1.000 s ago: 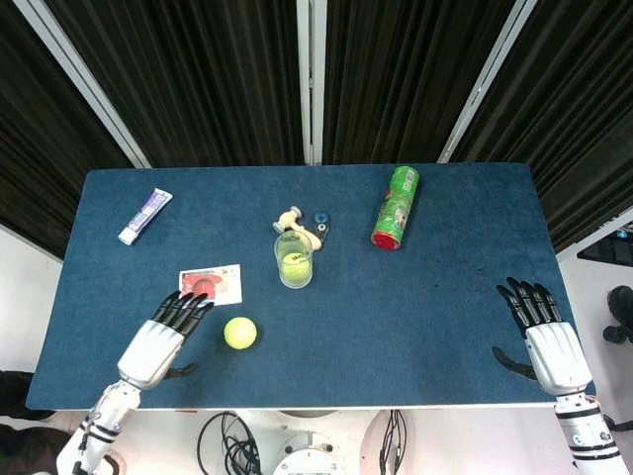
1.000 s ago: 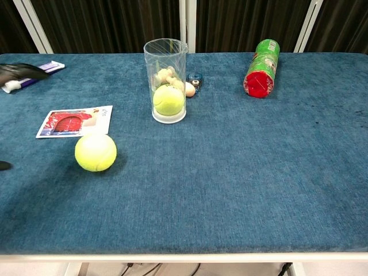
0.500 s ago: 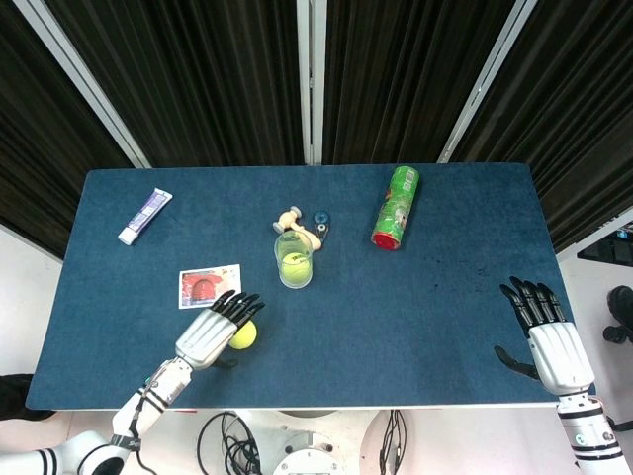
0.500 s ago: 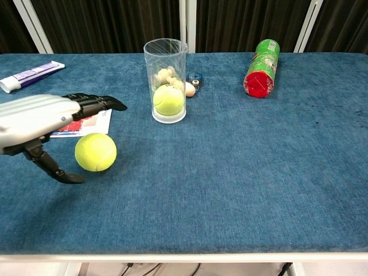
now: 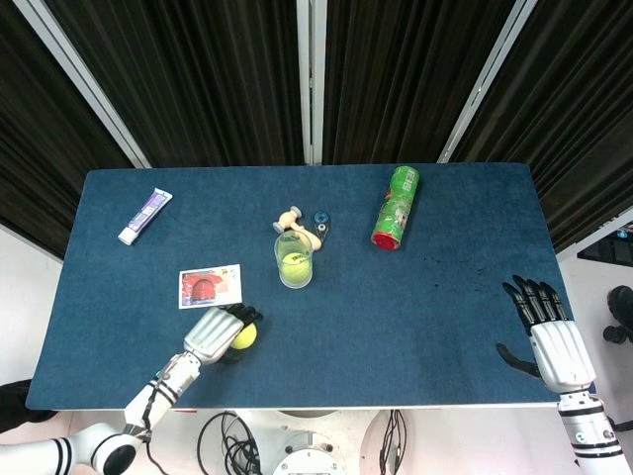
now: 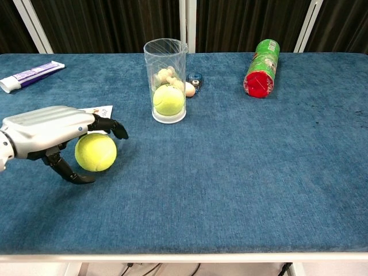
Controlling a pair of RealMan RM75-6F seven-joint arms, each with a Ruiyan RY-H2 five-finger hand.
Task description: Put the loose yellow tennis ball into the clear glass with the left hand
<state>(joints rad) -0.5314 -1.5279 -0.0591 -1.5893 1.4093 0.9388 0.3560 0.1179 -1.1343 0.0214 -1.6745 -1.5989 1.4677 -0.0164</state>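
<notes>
The loose yellow tennis ball (image 5: 244, 336) (image 6: 96, 154) lies on the blue cloth at the front left. My left hand (image 5: 215, 334) (image 6: 50, 127) arches over it from the left, fingers bent across its top and thumb low on its near side, with small gaps showing. The ball sits on the cloth. The clear glass (image 5: 294, 259) (image 6: 165, 63) stands upright at mid table, another yellow ball in its bottom. My right hand (image 5: 554, 346) hovers open above the table at the front right edge, seen only in the head view.
A green can (image 5: 396, 206) (image 6: 261, 68) lies on its side at the back right. A toothpaste tube (image 5: 144, 215) (image 6: 31, 73) is at the back left. A printed card (image 5: 210, 285) lies just behind my left hand. Small toys (image 5: 297, 220) sit behind the glass.
My left hand has moved right from beside the card onto the ball, and its fingers have bent down over it. The ball has stayed in place. The right hand has barely shifted.
</notes>
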